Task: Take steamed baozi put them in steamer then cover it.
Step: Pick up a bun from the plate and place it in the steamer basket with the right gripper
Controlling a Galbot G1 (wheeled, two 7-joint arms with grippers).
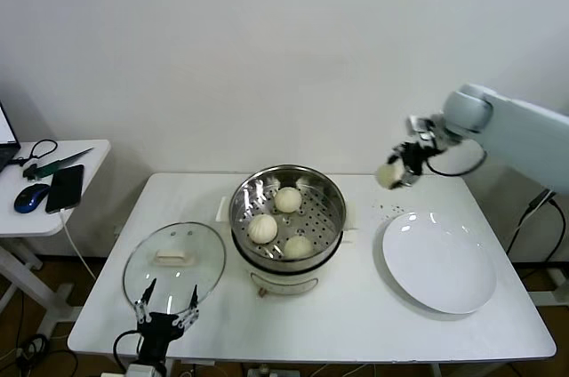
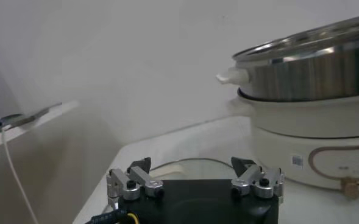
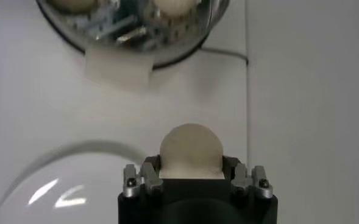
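Clamped tight, the right gripper (image 1: 397,168) holds one bun (image 1: 388,174) up in the air at the right of the frame, above the far edge of the table (image 1: 356,324) and a bit up from the plate (image 1: 439,263). From the right wrist, the bun (image 3: 190,151) sits snug between the two fingers (image 3: 144,176), round and pale.

Left gripper (image 1: 165,307) rests low at the bottom left of the frame with its jaws spread wide and nothing in them. It sits just at the near rim of the glass lid (image 1: 174,261), which lies flat on the table left of the steamer (image 1: 288,217).

Steamer stands in the middle of the table. Three buns lie inside it on the holey steel floor: one (image 1: 287,199) at the back, one (image 1: 262,228) at the left, one (image 1: 298,246) at the front. They sit close but apart.

White plate lies at the right of the steamer with nothing on it.

At the far left stands a small side table (image 1: 27,217) with a phone (image 1: 65,188) and a mouse (image 1: 31,196) on it.
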